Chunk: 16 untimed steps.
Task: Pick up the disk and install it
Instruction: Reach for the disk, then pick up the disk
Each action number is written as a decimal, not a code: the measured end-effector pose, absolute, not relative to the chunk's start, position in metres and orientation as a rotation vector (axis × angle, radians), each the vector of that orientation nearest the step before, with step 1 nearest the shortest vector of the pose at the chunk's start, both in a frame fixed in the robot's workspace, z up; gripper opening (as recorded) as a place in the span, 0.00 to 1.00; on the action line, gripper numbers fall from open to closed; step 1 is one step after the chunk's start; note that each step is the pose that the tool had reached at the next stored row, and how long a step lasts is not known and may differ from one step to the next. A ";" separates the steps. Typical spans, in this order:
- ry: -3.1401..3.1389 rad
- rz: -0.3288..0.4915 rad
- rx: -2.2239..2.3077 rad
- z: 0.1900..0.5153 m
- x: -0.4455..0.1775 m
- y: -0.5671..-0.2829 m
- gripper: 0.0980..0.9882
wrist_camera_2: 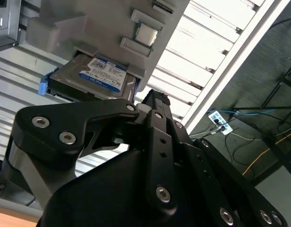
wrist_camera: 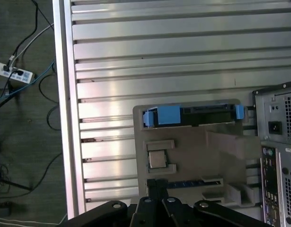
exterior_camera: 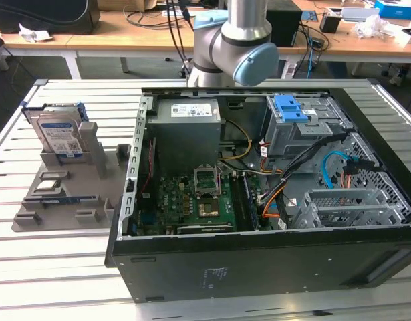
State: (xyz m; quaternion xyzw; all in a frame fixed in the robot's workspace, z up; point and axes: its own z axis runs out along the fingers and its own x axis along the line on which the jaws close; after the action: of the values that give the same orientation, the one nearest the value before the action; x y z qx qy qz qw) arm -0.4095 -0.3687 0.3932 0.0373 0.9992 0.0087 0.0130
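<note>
The disk (exterior_camera: pixel 58 130) is a silver drive with a white-and-blue label and blue side rails. It stands on edge in a grey holder (exterior_camera: pixel 65 197) on the slatted table, at the exterior view's left. The second wrist view shows its label face (wrist_camera_2: pixel 95 75); the first wrist view shows the disk (wrist_camera: pixel 192 116) edge-on. My gripper (wrist_camera_2: pixel 157 99) hangs above the table beside the holder, well apart from the disk. Its black fingers are shut with nothing between them, and the gripper (wrist_camera: pixel 157 187) also shows in the first wrist view.
An open computer case (exterior_camera: pixel 258 267) lies right of the holder, with a grey power supply (exterior_camera: pixel 187 124), a motherboard and a drive cage with a blue latch (exterior_camera: pixel 290 107). A small square chip (wrist_camera: pixel 157 159) sits in the holder. The arm (exterior_camera: pixel 235 47) rises behind the case.
</note>
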 end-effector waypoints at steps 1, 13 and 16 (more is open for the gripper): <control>3.113 0.023 0.116 0.393 -0.409 -0.366 0.01; 3.113 0.014 0.116 0.393 -0.409 -0.357 0.01; 3.113 0.014 0.116 0.393 -0.409 -0.357 0.01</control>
State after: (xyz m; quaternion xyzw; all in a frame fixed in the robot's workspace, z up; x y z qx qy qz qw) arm -0.4095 -0.3567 0.3933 0.0372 0.9992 0.0045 0.0131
